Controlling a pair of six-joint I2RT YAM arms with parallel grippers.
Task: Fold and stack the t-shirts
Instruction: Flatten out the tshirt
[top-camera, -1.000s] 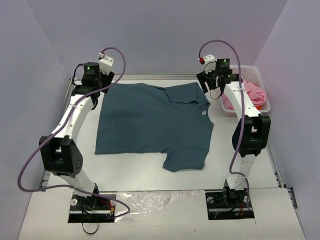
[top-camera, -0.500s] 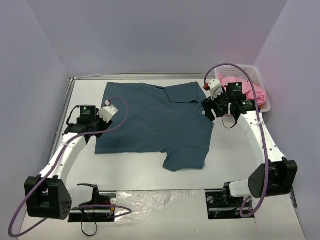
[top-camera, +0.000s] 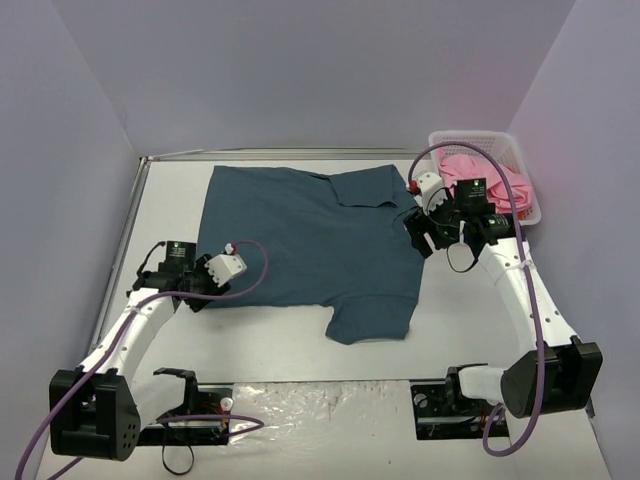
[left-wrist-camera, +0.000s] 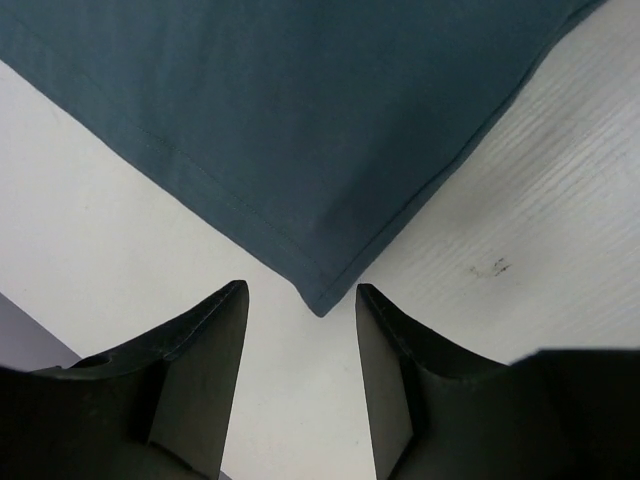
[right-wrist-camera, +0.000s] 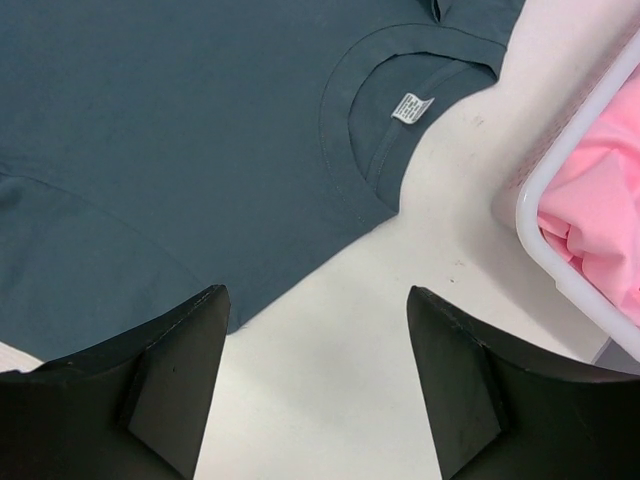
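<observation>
— What's the teal t-shirt (top-camera: 300, 235) made of?
— I see soft matt cloth with a stitched hem. The pink t-shirt (right-wrist-camera: 600, 220) is cloth too.
— And the rest?
— My table (left-wrist-camera: 560, 200) looks white, matt, faintly grained; the basket (right-wrist-camera: 530, 225) smooth white plastic; the left pincer (left-wrist-camera: 300, 292) matt black.

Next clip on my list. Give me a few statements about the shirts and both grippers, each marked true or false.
1. The teal t-shirt lies spread on the table, held by neither gripper. True.
2. The pink t-shirt is stacked on the teal one. False: it lies bunched in the basket at the table's far right.
3. The left gripper is open, with a hem corner of the teal t-shirt pointing into the gap between its fingers. True.
4. The right gripper is shut on the collar. False: it is open and holds nothing, and the collar lies farther out in its view.
5. A white neck label shows inside the collar. True.
</observation>
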